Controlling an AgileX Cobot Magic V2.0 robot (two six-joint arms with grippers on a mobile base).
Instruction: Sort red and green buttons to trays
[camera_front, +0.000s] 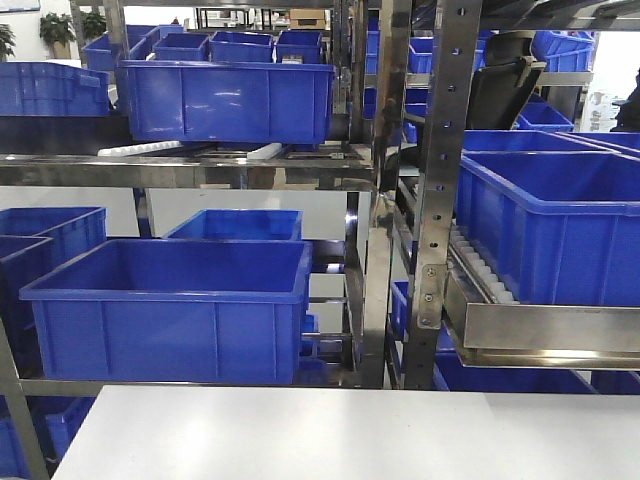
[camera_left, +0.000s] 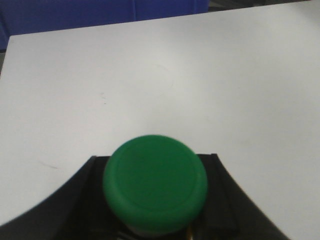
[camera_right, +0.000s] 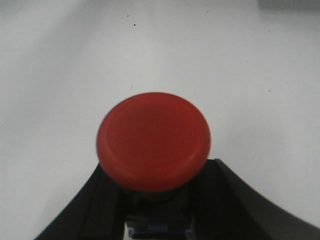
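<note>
Steel shelving rack (camera_front: 430, 200): fills your front view, loaded with deep blue plastic bins (camera_front: 170, 310); several are cut off at the frame edges.
White flat tabletop (camera_front: 350, 435): pale strip below the rack; backdrop in both your wrist views.
Left gripper (camera_left: 154, 162): black jaws drawn in on the round green-capped push-button (camera_left: 155, 187); the cap hides its base.
Right gripper (camera_right: 159, 167): jaws clamped on the round red-capped push-button (camera_right: 154, 140); dark base partly visible, blurred.
Height above tabletop: you cannot tell.

Bright overhead light, front view sharp: glare on white table (camera_front: 300, 430) at 6 o'clock, steel rack (camera_front: 440, 150) gleaming. Wrist cams soft, w/ green cap (camera_left: 155, 190) & red cap (camera_right: 154, 140) blurred close-up; faint shading approx 11 o'clock.
</note>
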